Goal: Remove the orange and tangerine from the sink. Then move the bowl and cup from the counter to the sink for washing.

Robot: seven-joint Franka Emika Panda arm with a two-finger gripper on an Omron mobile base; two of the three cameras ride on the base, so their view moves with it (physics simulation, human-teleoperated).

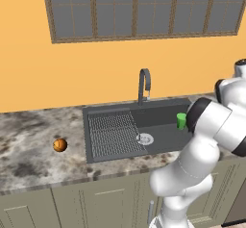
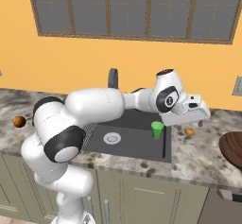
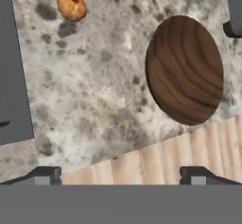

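Observation:
My gripper [image 3: 120,176] hangs open and empty above the marble counter just right of the sink [image 2: 142,145], its hand [image 2: 189,116] between a fruit and the bowl. The reddish-brown wooden bowl [image 3: 185,69] lies on the counter ahead and to the right, and also shows at the right edge of the right base view [image 2: 232,147]. The green cup [image 2: 157,129] stands upright inside the basin by its right wall [image 1: 181,120]. One orange-coloured fruit [image 3: 72,6] rests on the counter right of the sink [image 2: 189,132]; another [image 1: 59,145] lies left of it. Which is the orange and which the tangerine I cannot tell.
The curved dark faucet [image 1: 144,83] rises behind the basin. The ribbed draining grid [image 1: 114,134] fills its left half, beside the silver drain [image 1: 144,138]. The counter's front edge [image 3: 142,147] runs close below the bowl, with wooden floor beyond. A dark object [image 3: 234,10] sits past the bowl.

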